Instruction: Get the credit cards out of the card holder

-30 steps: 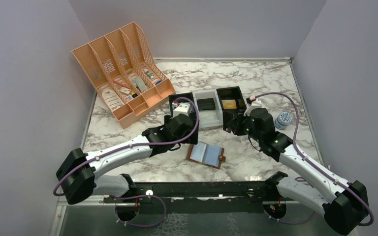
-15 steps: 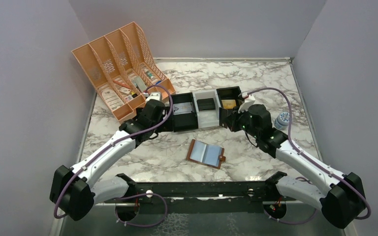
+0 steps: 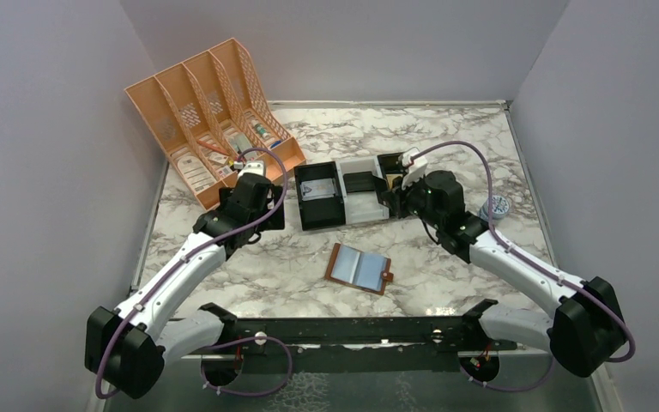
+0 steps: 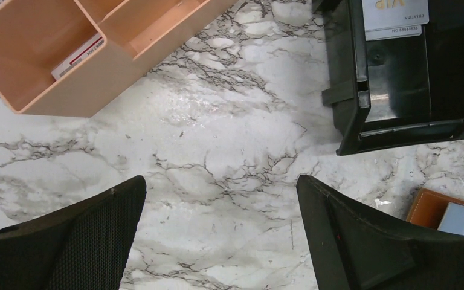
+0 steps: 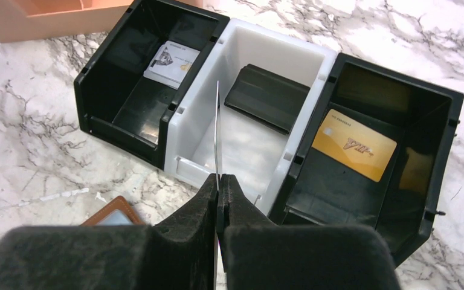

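Note:
The card holder (image 3: 359, 269) lies spread open on the marble, brown with pale blue-grey pockets; its corner shows in the wrist views (image 4: 430, 205) (image 5: 116, 212). My right gripper (image 5: 219, 180) is shut on a thin credit card (image 5: 217, 127), seen edge-on and standing upright above the white middle tray (image 5: 241, 151). In the top view that gripper (image 3: 395, 192) hovers over the row of trays. My left gripper (image 4: 220, 184) is open with nothing between its fingers, over bare marble (image 3: 262, 221) between the orange organiser and the left black tray.
The left black tray (image 5: 106, 90) holds a pale card (image 5: 171, 64), and the right black tray (image 5: 435, 139) a gold card (image 5: 353, 145). A flat black piece (image 5: 267, 98) lies in the white tray. An orange organiser (image 3: 214, 120) stands back left. A small round jar (image 3: 496, 206) sits at right.
My left gripper has swung left, from over the left black tray to beside the organiser. My right gripper has moved slightly left, by the wall between the right black tray and the white one, still shut.

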Available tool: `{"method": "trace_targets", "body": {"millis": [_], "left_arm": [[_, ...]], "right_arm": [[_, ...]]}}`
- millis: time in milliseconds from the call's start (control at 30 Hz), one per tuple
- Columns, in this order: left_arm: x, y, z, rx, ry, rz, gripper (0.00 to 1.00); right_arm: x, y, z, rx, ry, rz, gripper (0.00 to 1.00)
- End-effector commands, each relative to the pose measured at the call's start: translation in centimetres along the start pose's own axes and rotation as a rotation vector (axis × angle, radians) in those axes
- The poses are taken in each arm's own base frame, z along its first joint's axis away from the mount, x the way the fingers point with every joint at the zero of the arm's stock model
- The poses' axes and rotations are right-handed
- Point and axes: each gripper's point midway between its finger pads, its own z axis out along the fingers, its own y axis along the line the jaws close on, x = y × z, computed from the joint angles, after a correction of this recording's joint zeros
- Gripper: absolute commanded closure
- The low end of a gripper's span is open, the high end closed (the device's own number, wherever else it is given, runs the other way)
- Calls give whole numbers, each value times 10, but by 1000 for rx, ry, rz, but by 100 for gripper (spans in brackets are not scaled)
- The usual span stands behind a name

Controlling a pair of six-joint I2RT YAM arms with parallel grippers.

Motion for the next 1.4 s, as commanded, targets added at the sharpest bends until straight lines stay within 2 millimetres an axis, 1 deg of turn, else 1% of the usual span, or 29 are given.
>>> {"method": "trace_targets", "body": {"millis": [0, 167, 300, 433, 467, 533, 567, 633, 733, 833, 967, 1100, 1200, 1267, 1367], "left_arm": [[-7, 12, -7, -47, -41, -25, 1], [-8, 20, -8, -79, -59, -26, 1], [-11, 27, -11, -110, -80, -29, 1], [-11, 32, -12, -130, -91, -34, 1], [-11, 32, -12, -133, -95, -34, 1], [-11, 34, -12, -143, -96, -35, 1], [-12, 35, -12, -146, -98, -35, 1], [-12, 36, -12, -150, -99, -35, 1], [-11, 36, -13, -153, -99, -35, 1], [-11, 37, -13, -153, -101, -36, 1], [-11, 37, -13, -156, -101, -33, 1], [-11, 37, -13, -155, -100, -29, 1], [-10, 38, -12, -158, -99, -25, 1], [-10, 37, -12, -157, -95, -24, 1], [-10, 37, -12, -154, -95, -22, 1]], "right_arm": [[-36, 4, 8, -46, -119, -154, 99], [-33, 7, 16, -84, -139, -331, 99], [-33, 12, 27, -101, -114, -499, 99], [-29, 13, 44, -40, -72, -686, 99], [-29, 19, 48, -23, -82, -743, 99], [-24, 31, 52, -7, -93, -874, 99], [-22, 30, 55, 10, -86, -900, 99], [-23, 23, 59, 61, -66, -885, 99], [-29, 23, 61, 68, -82, -909, 99], [-21, 29, 66, 0, -78, -954, 99], [-17, 13, 73, -40, -34, -888, 99], [-10, 10, 75, -151, -5, -872, 99], [-8, -2, 79, -146, 28, -854, 99], [-4, -8, 84, -138, 56, -871, 99], [0, -6, 91, -161, 66, -900, 99]]}}
